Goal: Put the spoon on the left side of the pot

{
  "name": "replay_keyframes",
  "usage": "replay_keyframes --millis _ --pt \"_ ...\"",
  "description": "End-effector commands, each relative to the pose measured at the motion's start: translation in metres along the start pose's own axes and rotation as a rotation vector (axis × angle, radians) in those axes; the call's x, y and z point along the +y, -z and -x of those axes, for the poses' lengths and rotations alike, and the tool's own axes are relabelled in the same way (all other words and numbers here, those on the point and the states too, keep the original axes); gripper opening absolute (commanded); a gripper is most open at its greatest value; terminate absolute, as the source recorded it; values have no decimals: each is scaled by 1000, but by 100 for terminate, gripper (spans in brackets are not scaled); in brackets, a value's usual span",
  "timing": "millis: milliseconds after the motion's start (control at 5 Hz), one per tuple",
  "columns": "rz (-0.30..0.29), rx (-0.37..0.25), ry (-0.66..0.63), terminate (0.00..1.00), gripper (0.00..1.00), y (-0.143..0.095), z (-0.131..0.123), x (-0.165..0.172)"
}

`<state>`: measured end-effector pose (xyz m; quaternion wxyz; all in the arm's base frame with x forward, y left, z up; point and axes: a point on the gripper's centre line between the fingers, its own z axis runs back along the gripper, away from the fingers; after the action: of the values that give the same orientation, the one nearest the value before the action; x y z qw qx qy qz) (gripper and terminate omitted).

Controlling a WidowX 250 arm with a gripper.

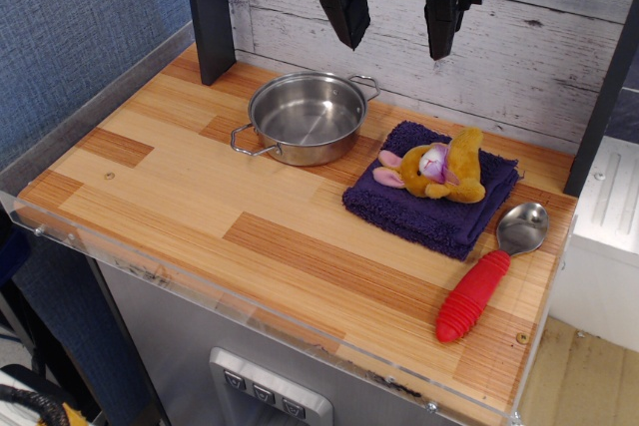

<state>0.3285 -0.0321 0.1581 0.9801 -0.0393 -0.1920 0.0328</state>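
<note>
The spoon (489, 271) lies flat near the table's right edge, its shiny metal bowl pointing to the back and its thick red ribbed handle toward the front. The steel pot (306, 117) stands empty at the back middle of the wooden table, its two loop handles at front left and back right. High above the table's back, my black gripper (396, 35) hangs open with nothing between its fingers, over the space behind the pot and the towel.
A folded purple towel (429, 209) lies between pot and spoon, with a yellow plush toy (444, 167) on top. A dark post (210, 12) stands at the back left. The wooden table (180, 187) has a clear plastic lip along its front edge.
</note>
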Motion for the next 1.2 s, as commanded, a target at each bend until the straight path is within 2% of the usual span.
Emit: replay_keyframes --millis 0,600,1000 --pt "0 0 0 0 100 0 0 0" --pt "57 35 92 0 100 5 36 -46" --pt "51 66 126 0 100 26 62 -59"
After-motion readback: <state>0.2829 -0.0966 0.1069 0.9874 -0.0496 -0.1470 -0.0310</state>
